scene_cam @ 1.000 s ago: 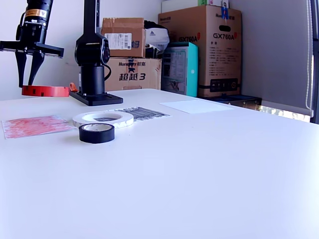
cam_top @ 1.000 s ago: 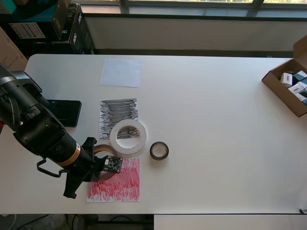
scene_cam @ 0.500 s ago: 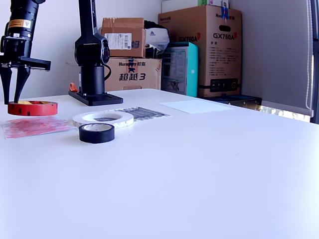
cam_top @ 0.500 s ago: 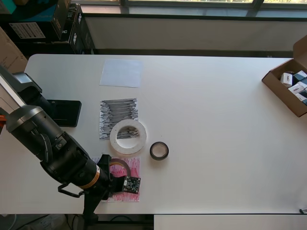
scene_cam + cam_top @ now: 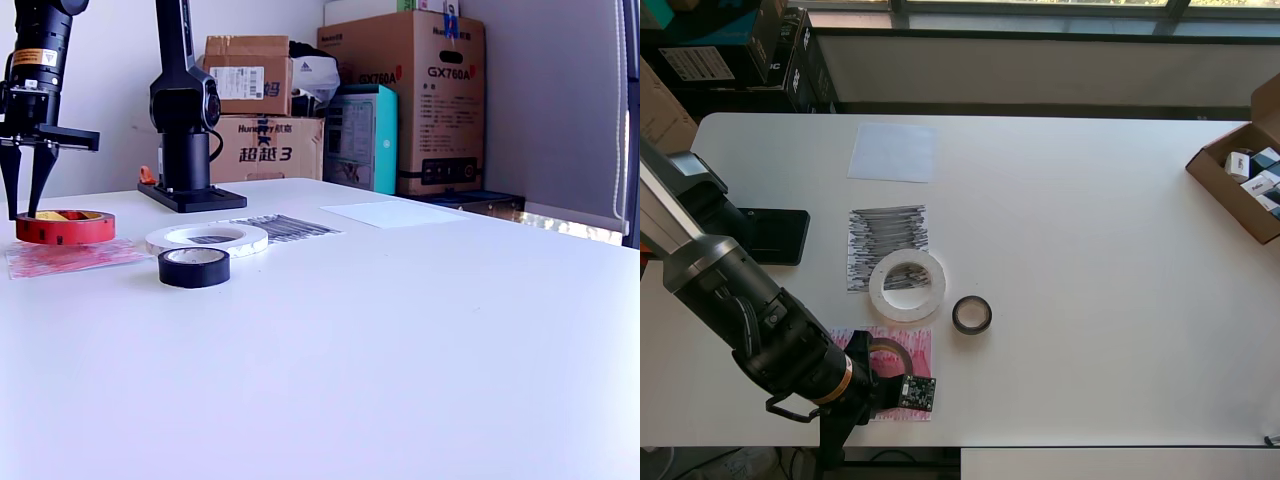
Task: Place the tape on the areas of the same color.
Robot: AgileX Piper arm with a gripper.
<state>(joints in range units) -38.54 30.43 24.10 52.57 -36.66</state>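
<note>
Reddish-brown tape (image 5: 64,227) sits pinched in the claw (image 5: 27,212), whose two thin fingers (image 5: 12,180) straddle the ring's wall at the near-left corner of the counter (image 5: 1090,250) as the overhead view shows it. The roll hangs low over the red patch (image 5: 70,256), and whether it touches the paper I cannot tell (the overhead view hides most of it under the arm). To finish well, lower straight down until the roll lies flat, then part the fingers without dragging it sideways, since the paper looks light enough to shift. Lift clear vertically.

Toward the counter's middle, the white ring (image 5: 906,284) lies half over the near edge of the black patch (image 5: 887,245), with the black roll (image 5: 971,315) just beside it. The white patch (image 5: 893,152) waits near the far edge.
</note>
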